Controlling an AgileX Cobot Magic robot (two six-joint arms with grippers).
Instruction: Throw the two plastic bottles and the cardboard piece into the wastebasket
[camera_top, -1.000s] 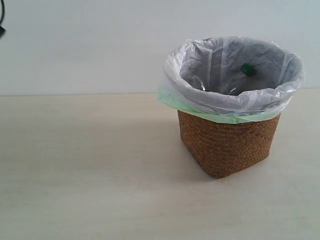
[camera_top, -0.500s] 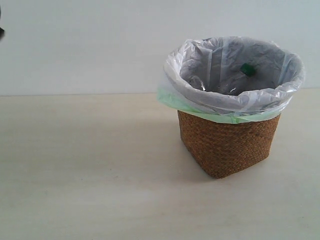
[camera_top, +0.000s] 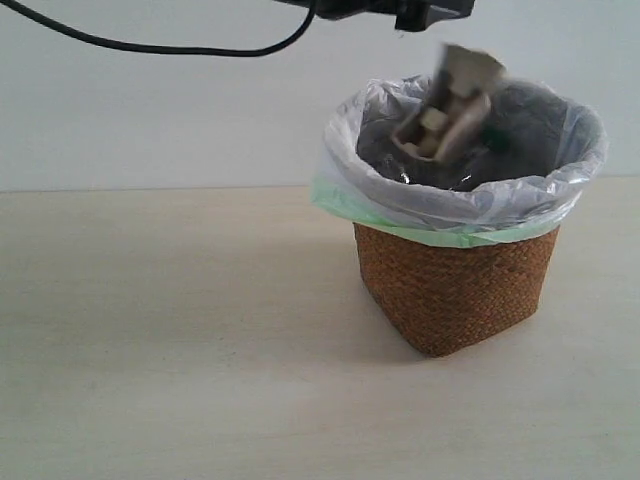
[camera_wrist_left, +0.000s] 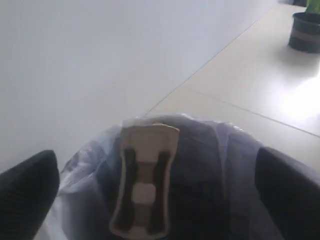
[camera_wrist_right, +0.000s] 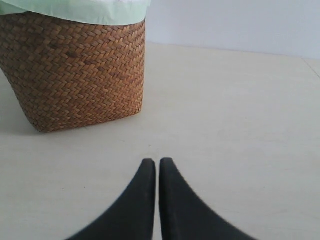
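Cardboard piece (camera_top: 447, 110) hangs in mid-air over the wastebasket (camera_top: 455, 290) mouth, below the released left gripper (camera_wrist_left: 156, 152), so the drop seems in hand, and next that arm need only lift clear, the clenched right gripper (camera_wrist_right: 157, 165) idle above the worktop (camera_wrist_right: 240, 125).

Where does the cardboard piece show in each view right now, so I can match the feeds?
Exterior view: cardboard piece, blurred, at the wastebasket mouth, upper right of centre.
Left wrist view: cardboard piece near the picture's middle, against the white liner.
Right wrist view: not in it; only the wastebasket's wicker wall shows.
Shared landmark: the wastebasket.
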